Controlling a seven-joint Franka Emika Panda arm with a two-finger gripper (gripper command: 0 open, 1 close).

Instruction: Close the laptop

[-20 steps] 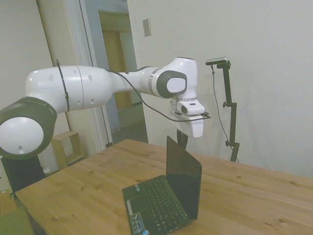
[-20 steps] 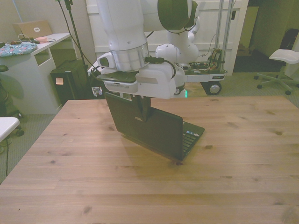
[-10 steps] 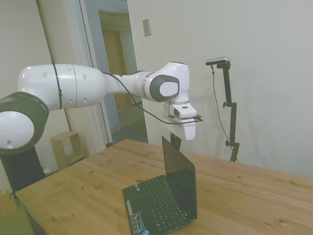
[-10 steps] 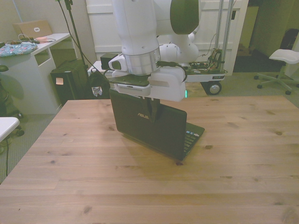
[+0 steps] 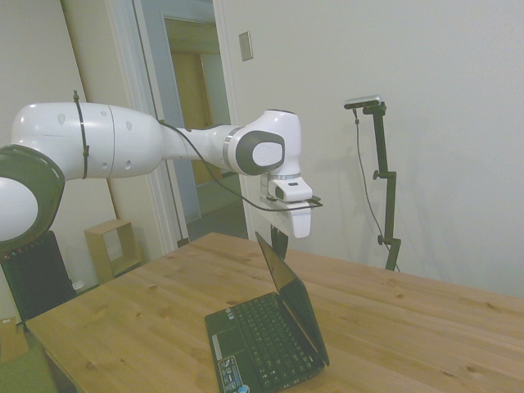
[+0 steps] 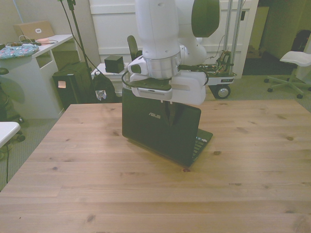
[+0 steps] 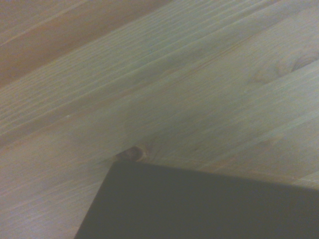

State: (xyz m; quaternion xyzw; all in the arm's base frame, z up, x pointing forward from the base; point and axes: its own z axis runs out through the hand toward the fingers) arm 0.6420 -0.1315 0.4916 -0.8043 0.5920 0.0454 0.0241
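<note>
wooden table (image 6: 252, 160): gripper (image 6: 169, 112) behind tilted laptop lid (image 6: 160, 131), fingers shut.

Robotics lab, white desk (image 6: 48, 46), wheeled cart (image 6: 214, 77), office chair (image 6: 296, 60), wooden table (image 6: 155, 194)
</note>
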